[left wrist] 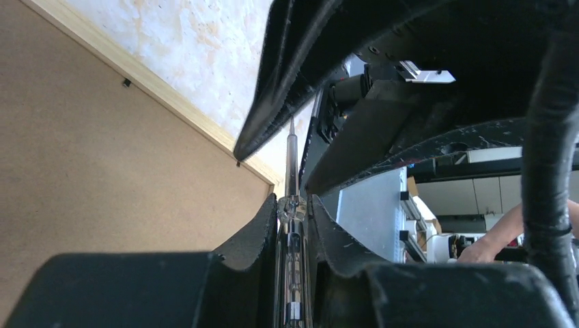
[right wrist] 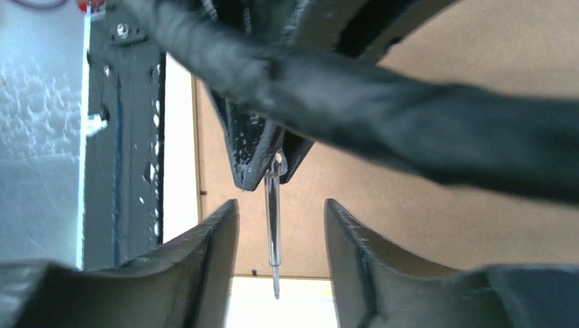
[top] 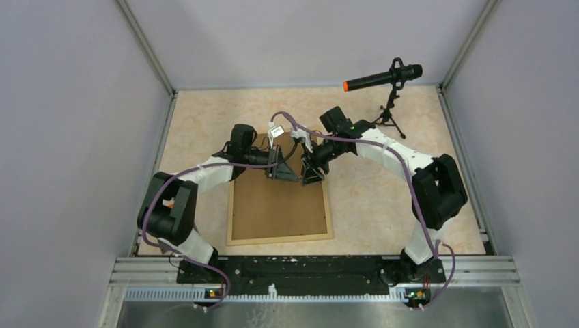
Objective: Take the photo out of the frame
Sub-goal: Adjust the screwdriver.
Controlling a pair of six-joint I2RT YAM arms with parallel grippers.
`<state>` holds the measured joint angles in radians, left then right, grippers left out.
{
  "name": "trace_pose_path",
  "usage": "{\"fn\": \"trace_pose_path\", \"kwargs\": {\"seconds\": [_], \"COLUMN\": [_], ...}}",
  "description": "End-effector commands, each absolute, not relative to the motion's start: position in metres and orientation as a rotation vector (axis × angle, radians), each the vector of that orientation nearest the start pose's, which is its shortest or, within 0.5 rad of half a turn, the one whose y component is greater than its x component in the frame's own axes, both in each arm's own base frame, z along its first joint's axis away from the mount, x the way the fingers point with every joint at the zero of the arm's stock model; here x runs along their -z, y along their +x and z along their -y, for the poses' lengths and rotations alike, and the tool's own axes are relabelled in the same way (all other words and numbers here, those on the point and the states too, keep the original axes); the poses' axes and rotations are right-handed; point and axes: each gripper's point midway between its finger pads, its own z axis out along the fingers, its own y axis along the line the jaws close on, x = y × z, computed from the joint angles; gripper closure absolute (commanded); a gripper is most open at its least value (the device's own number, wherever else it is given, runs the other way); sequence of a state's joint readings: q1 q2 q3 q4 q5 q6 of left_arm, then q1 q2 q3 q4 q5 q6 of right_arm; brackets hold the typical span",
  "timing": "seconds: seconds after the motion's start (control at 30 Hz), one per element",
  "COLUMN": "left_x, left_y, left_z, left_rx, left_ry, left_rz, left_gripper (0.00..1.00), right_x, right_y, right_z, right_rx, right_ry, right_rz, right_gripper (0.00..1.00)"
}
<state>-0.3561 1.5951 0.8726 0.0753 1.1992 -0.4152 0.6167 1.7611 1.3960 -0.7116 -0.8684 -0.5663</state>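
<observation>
Left gripper (left wrist: 293, 205): clamping a thin clear-handled tool (left wrist: 291, 164).
Right gripper (right wrist: 281, 205): standing released, fingers either side of the shaft, not touching.
Frame (top: 280, 212): lying back-up beneath both.

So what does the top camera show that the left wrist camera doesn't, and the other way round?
Only the top view shows the whole frame lying back side up, both arms meeting over its far part, and a microphone on a tripod. Only the left wrist view shows a thin clear-handled tool clamped in the left gripper, its tip pointing between the fingers of the open right gripper. Both show the frame's brown backing, its light-wood edge and the marbled table.
</observation>
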Motion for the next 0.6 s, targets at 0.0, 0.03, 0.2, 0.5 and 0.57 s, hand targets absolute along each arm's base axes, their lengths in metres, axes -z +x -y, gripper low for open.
{"fn": "trace_pose_path", "kwargs": {"seconds": [0.0,0.03,0.2,0.5,0.57], "left_x": [-0.169,-0.168,-0.156,-0.127,-0.122], "left_y": [0.263,0.268,0.303,0.357,0.365], "left_z": [0.272,0.270,0.271,0.280,0.282], "left_rx": [1.700,1.686,1.563,1.502,1.518], "left_ry": [0.607,0.583,0.476,0.302,0.292], "left_rz": [-2.092,-2.100,-2.163,-2.264,-2.258], "left_gripper": [1.00,1.00,1.00,1.00,1.00], "right_x": [-0.171,-0.175,-0.170,-0.125,-0.114], "right_y": [0.273,0.277,0.308,0.357,0.367], "right_z": [-0.311,-0.303,-0.261,-0.211,-0.210], "right_rx": [-1.089,-1.076,-0.982,-0.880,-0.859], "right_ry": [-1.468,-1.420,-1.124,-0.716,-0.672], "right_rz": [-1.826,-1.843,-1.998,-2.244,-2.263], "right_gripper": [0.40,0.34,0.21,0.25,0.26]}}
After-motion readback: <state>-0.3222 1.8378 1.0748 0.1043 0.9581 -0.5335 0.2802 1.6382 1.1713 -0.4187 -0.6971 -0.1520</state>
